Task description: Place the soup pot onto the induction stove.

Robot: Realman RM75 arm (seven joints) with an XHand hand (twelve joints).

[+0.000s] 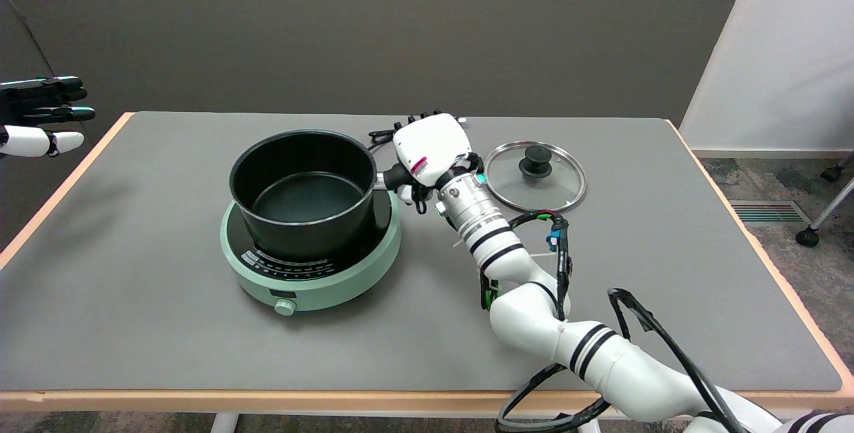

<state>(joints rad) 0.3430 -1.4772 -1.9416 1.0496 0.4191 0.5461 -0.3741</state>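
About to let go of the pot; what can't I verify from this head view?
- Pot handle: hidden under the right hand.
- Whether the soup pot sits flat on the induction stove: its own wall hides the base.
- Stove panel markings: too small.
- Cable behind the hand: mostly hidden.

The setting was a laboratory or office test room rather than a home kitchen. A height-adjustable desk [60, 199] with a pale wooden edge carried a grey mat [167, 326]. Plain grey partition walls [373, 26] stood behind it. Patterned carpet tiles [747, 179], a floor vent [767, 211] and a castor-wheeled frame [824, 216] appeared at right.
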